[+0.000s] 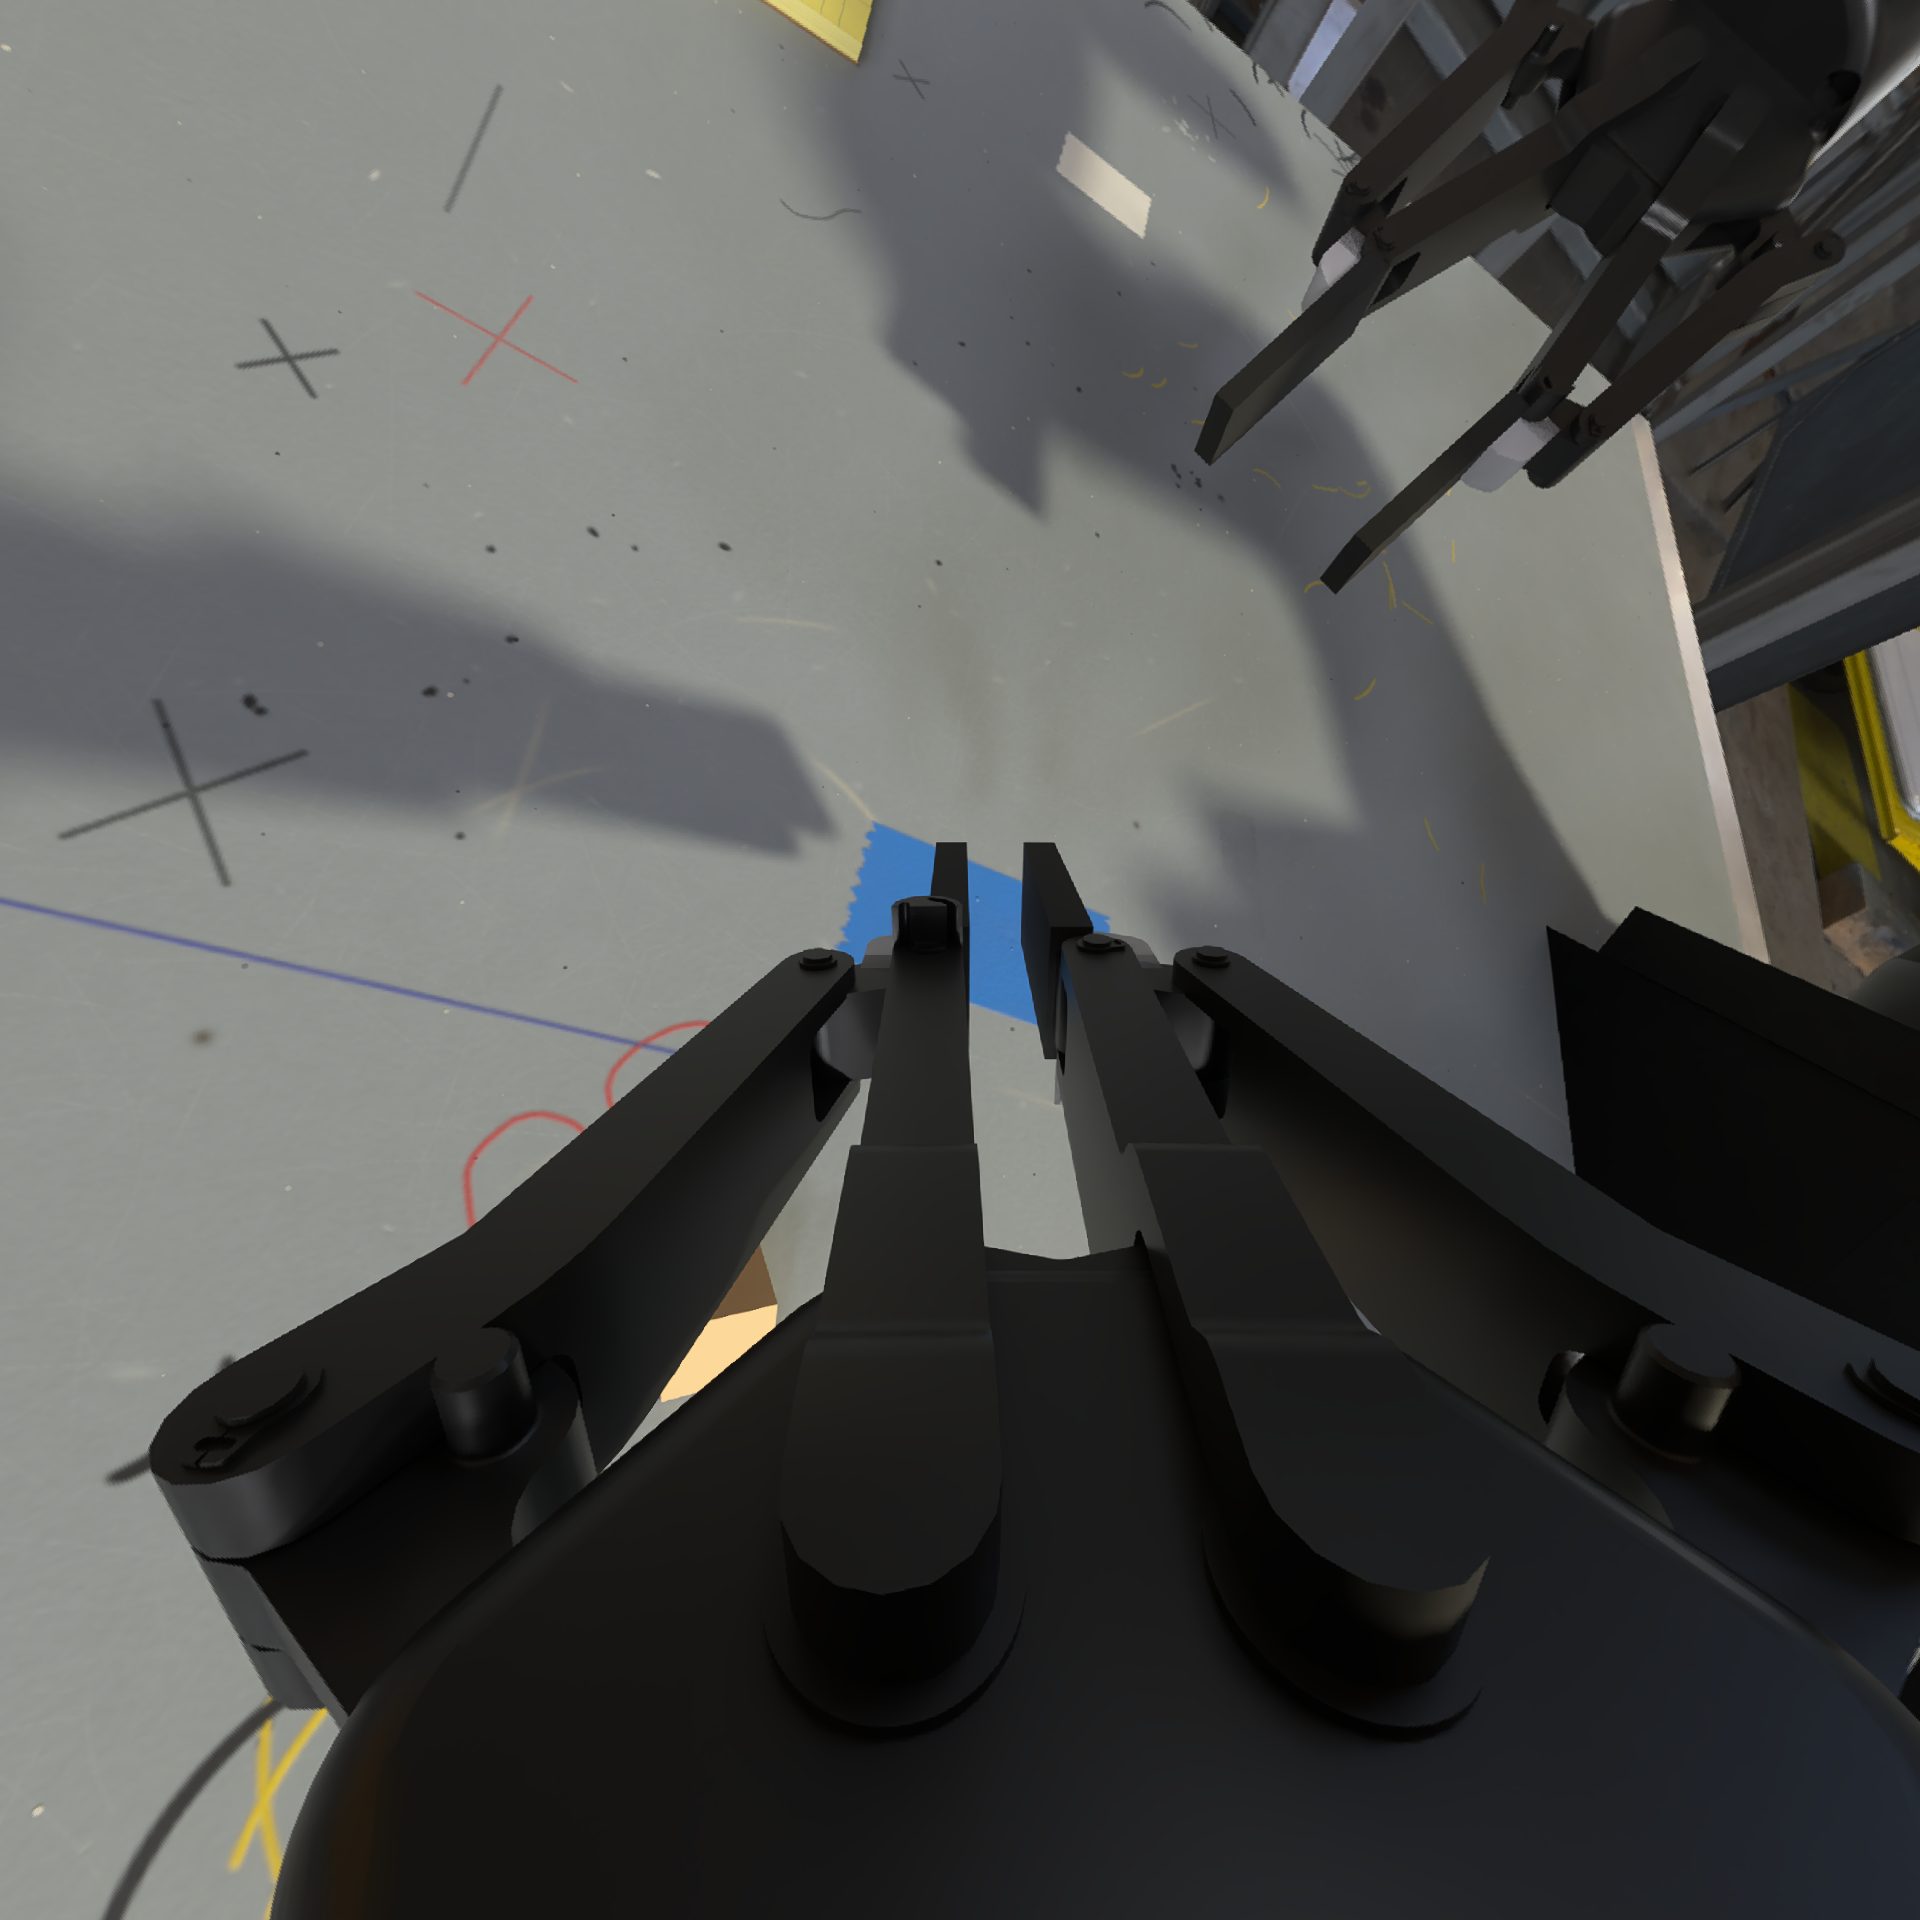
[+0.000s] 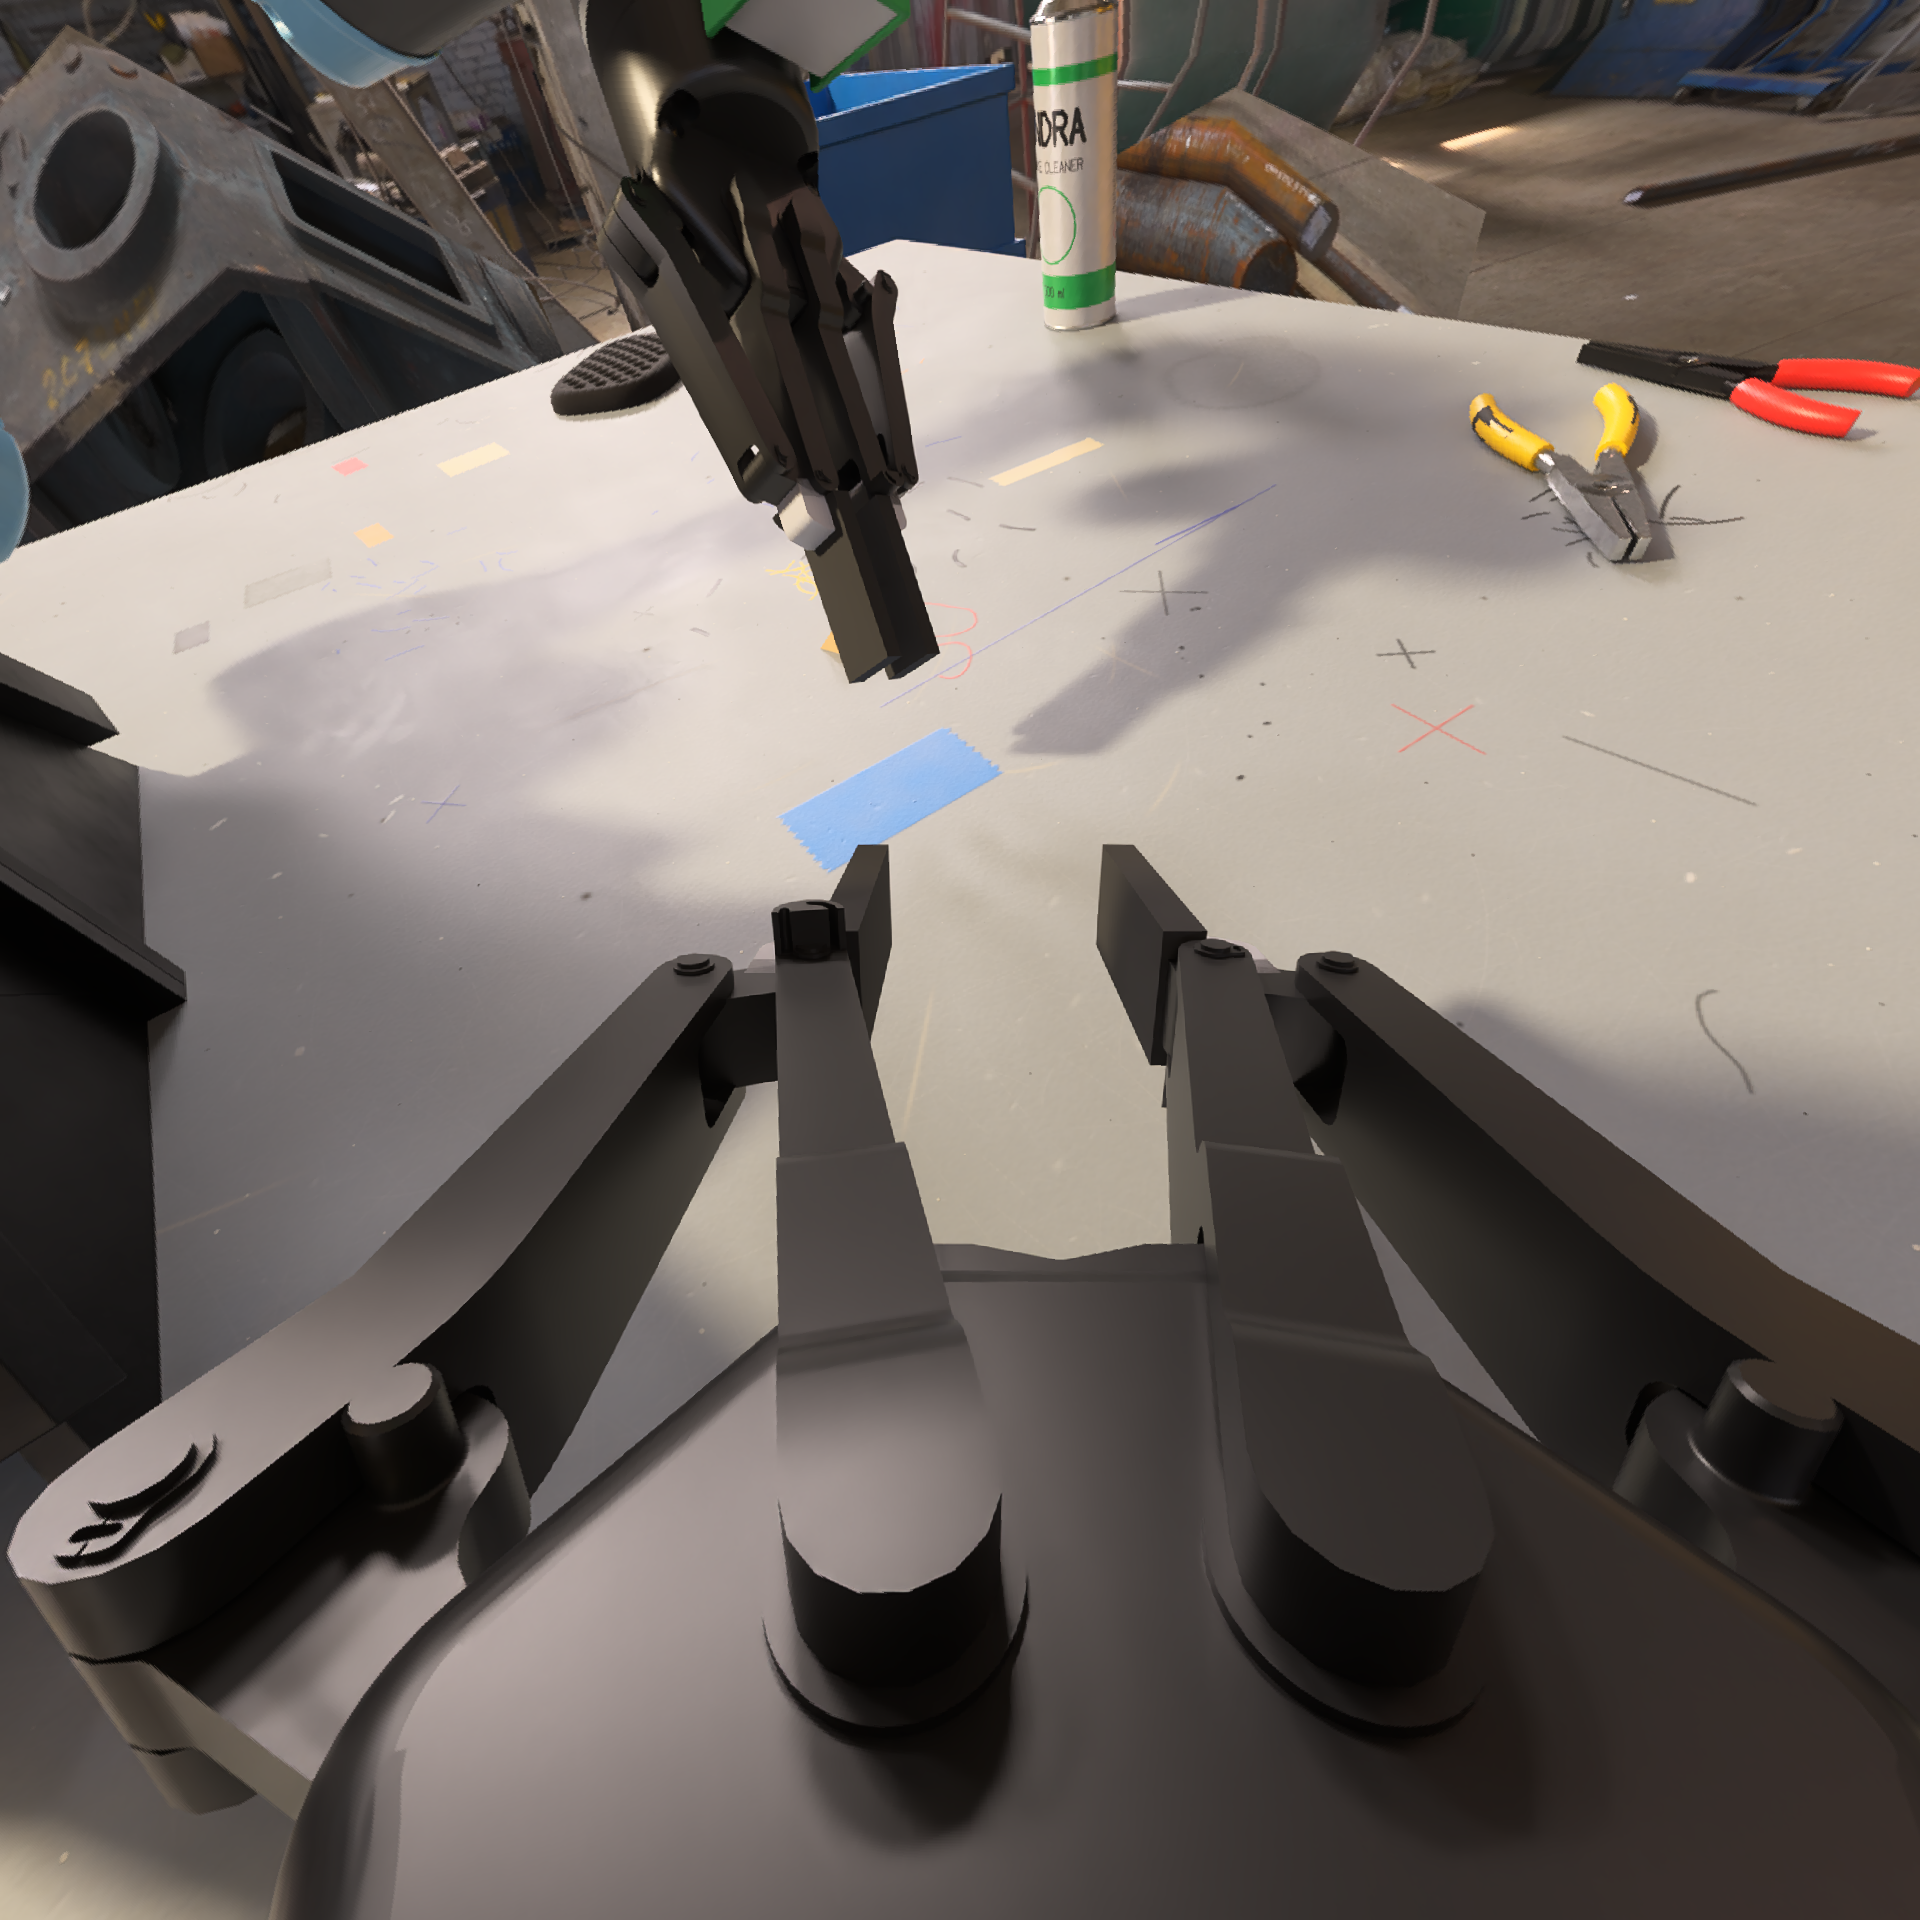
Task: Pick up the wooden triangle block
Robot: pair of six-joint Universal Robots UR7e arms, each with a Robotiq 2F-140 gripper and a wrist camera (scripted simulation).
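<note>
The wooden triangle block [image 1: 727, 1330] lies on the grey table [image 1: 520, 582]. Only a tan corner of it shows, under my left gripper's linkage. In the right wrist view a small orange bit of it [image 2: 830, 645] peeks out behind the left fingertips. My left gripper [image 1: 994, 862] hangs above a strip of blue tape [image 1: 997, 935] with its fingers almost together and nothing between them; it also shows in the right wrist view [image 2: 883, 649]. My right gripper [image 2: 992, 868] is open and empty, low over the table near the tape [image 2: 891, 798]; it also shows in the left wrist view [image 1: 1273, 509].
A spray can [image 2: 1078, 166] stands at the table's far edge. Yellow-handled pliers [image 2: 1590, 468] and red-handled pliers [image 2: 1808, 390] lie at the far right. A black round disc [image 2: 613, 374] lies at the far left. A black box [image 2: 62, 935] stands beside my right gripper.
</note>
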